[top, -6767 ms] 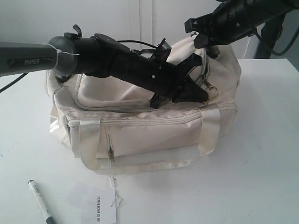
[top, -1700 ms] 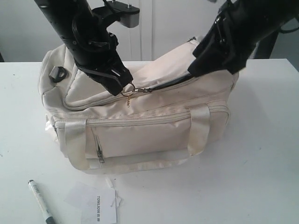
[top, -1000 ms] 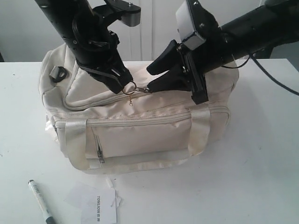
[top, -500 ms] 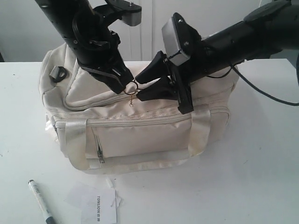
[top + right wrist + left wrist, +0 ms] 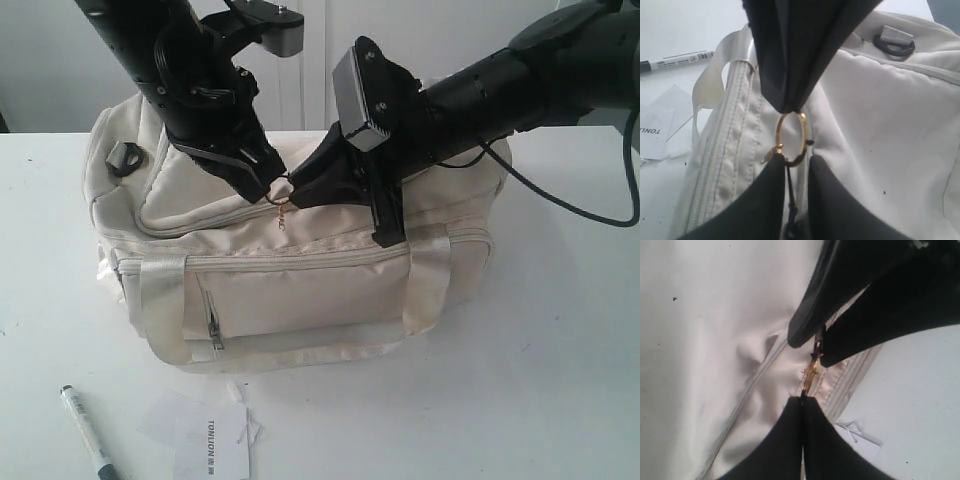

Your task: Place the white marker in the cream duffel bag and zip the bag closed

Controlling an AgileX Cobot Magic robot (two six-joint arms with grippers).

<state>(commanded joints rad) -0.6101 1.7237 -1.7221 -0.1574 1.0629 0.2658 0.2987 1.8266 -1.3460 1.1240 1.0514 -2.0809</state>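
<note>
white table (image 5: 560, 350) under a pale wall, with the cream duffel bag (image 5: 300, 290) in the middle of it. the white marker (image 5: 88, 440) lies on the table in front of the bag, beside a paper tag (image 5: 212, 450), well apart from both my claws. my left gripper (image 5: 802, 402) is clamped on the gold ring (image 5: 790, 137) at the top zipper. my right gripper (image 5: 794, 167) is narrowed around the dark zipper pull (image 5: 789, 182) just beside it, though i cannot tell if it bites. if both tug apart, the ring may slip out or the unheld bag may drag along.
</note>
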